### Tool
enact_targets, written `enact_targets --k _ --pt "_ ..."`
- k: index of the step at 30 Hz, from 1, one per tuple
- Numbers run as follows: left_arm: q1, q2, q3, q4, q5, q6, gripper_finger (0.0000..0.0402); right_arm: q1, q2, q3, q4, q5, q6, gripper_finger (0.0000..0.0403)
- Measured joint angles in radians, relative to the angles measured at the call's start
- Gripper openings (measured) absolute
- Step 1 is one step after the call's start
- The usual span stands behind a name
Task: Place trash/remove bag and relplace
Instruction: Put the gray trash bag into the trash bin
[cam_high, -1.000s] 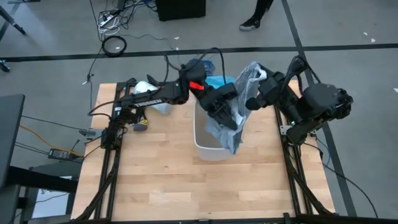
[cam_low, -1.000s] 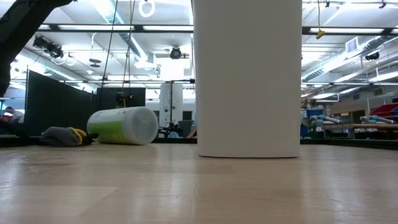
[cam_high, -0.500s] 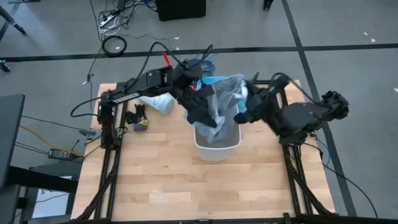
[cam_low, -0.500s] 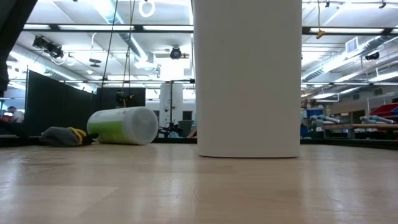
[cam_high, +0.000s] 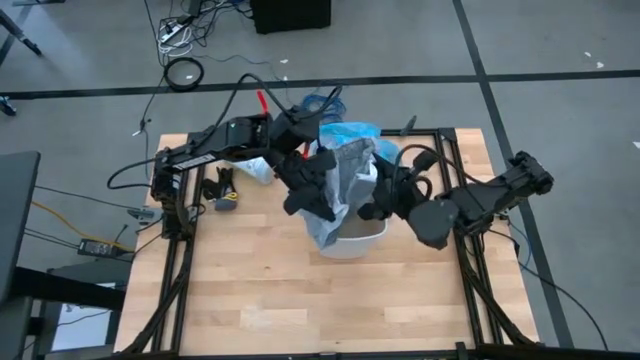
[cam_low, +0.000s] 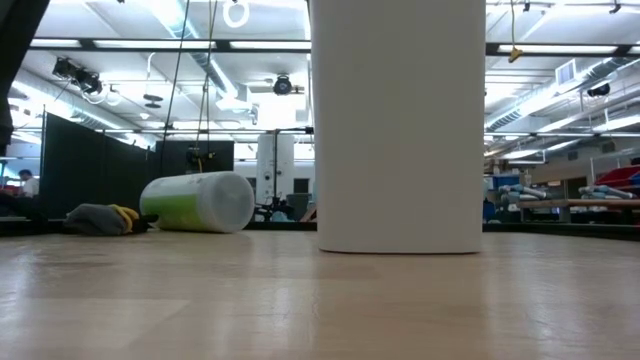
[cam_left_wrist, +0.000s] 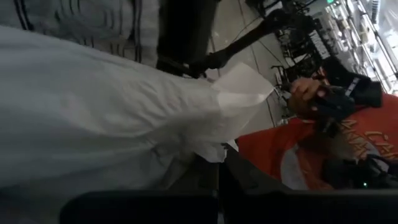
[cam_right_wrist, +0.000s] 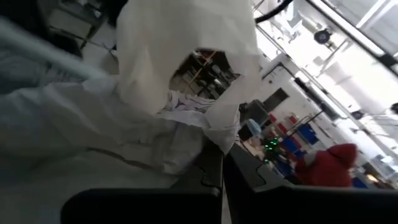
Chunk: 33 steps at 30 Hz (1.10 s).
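A white bin (cam_high: 352, 240) stands mid-table; in the low view it is the tall white cylinder (cam_low: 398, 125). A thin grey liner bag (cam_high: 345, 180) hangs bunched over the bin's mouth, held between both grippers. My left gripper (cam_high: 318, 198) is shut on the liner's left side, and my right gripper (cam_high: 376, 204) is shut on its right side. A crinkly light-blue bag (cam_high: 345, 132) lies behind the bin at the table's far edge. Whether any trash lies in the bin is hidden by the liner. My left gripper pinches a bunched fold of the grey liner's edge (cam_left_wrist: 205, 155) between its two shut fingers, coming from the table's left and slanting down. The film spreads slack away from the fingers, clear of the table. My right gripper pinches the liner's top edge (cam_right_wrist: 214, 140) beside a handle hole between its shut fingers, coming level from the table's right. The film hangs slack over the bin.
A white roll with green print (cam_low: 198, 203) lies at the far left (cam_high: 255, 165), with grey-and-yellow gloves (cam_low: 100, 218) beside it. A person in an orange top (cam_left_wrist: 323, 124) is beyond the table. Bare wood (cam_high: 300, 300) stretches in front of the bin.
Both grippers have come toward the table's near edge with the liner, the right one also sinking and the left one shifting left and tipping downward. The liner, earlier draped long down the bin's front, is now gathered lower over the bin's mouth.
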<state>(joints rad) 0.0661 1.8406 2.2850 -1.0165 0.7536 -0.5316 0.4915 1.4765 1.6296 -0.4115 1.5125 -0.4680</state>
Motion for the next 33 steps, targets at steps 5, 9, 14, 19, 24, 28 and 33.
enact_targets --k 5,9,14,19,24,28,33 --pt "-0.041 -0.006 0.001 0.064 0.028 0.005 0.0001 0.052 0.001 -0.004 -0.016 0.044 0.046 0.0" --pt "-0.061 -0.007 0.001 0.082 0.045 0.025 0.0001 0.067 0.001 -0.004 -0.161 0.012 0.214 0.0" --pt "-0.074 -0.007 0.001 0.071 0.01 0.065 0.0001 0.04 0.003 -0.003 -0.539 -0.273 0.688 0.0" --pt "-0.079 -0.007 0.001 -0.002 -0.026 0.18 0.0001 0.037 0.002 0.001 -0.913 -0.411 1.14 0.0" --pt "-0.072 -0.007 0.001 0.045 -0.073 0.259 0.0001 0.036 -0.002 0.034 -1.161 -0.526 1.415 0.0" --pt "-0.061 -0.004 0.001 0.147 -0.075 0.285 0.0001 0.06 -0.022 0.044 -1.14 -0.547 1.394 0.0" --pt "-0.058 0.006 -0.023 0.18 -0.074 0.343 0.0001 0.079 -0.019 0.054 -1.159 -0.578 1.416 0.0"
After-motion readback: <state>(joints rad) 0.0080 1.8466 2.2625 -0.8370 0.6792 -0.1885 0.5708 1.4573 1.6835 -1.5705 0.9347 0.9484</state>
